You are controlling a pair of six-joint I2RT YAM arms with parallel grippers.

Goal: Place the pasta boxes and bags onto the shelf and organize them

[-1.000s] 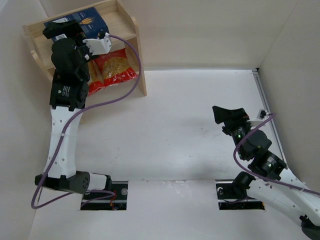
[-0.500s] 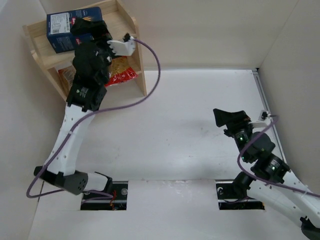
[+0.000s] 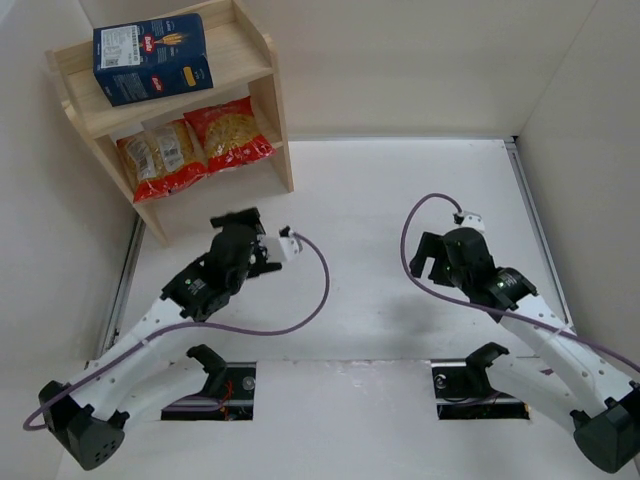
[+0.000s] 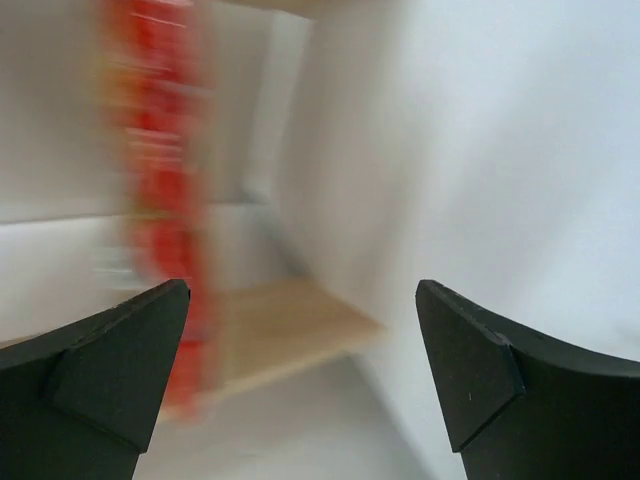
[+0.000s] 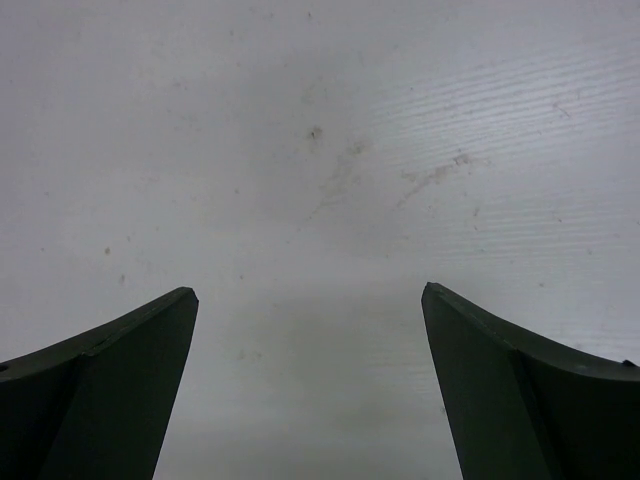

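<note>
Well apart, both jaws gape above the table (image 3: 360, 190).

No text can be read; the print on the pasta box (image 3: 152, 58) is too small.

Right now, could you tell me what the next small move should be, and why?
Probably just park both arms: the box sits on the shelf's top tier, both bags lie below, and the left gripper and right gripper are open, holding nothing.
</note>
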